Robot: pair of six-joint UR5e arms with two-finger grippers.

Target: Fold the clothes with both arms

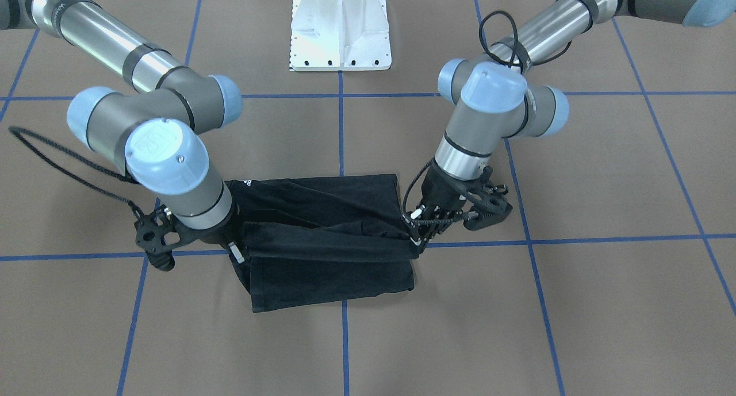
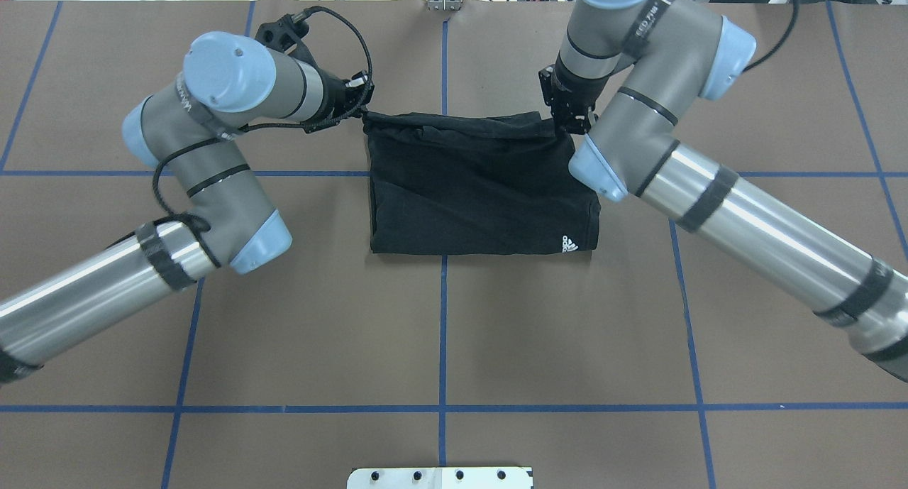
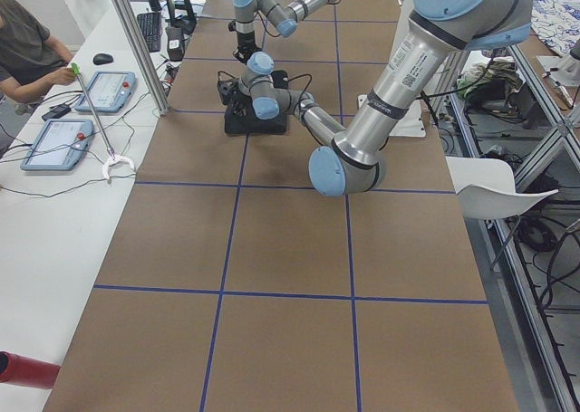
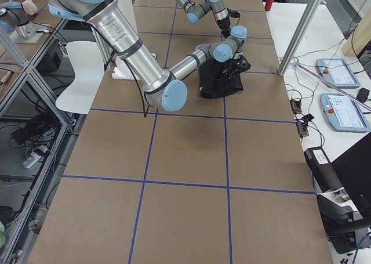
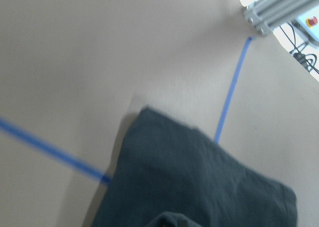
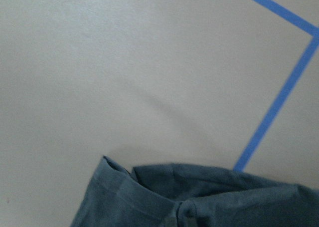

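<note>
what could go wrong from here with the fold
1. The left gripper and right gripper pinch only the far corners of the T-shirt; one could slip and skew the fold.
2. The lifted edge looks wrinkled between them, so it may bunch when laid down.

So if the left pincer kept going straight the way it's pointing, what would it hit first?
The black T-shirt: the left pincer grips its far corner and points inward and down, so it would likely press into the folded cloth, then the table beneath. Its exact tilt is unclear.
</note>
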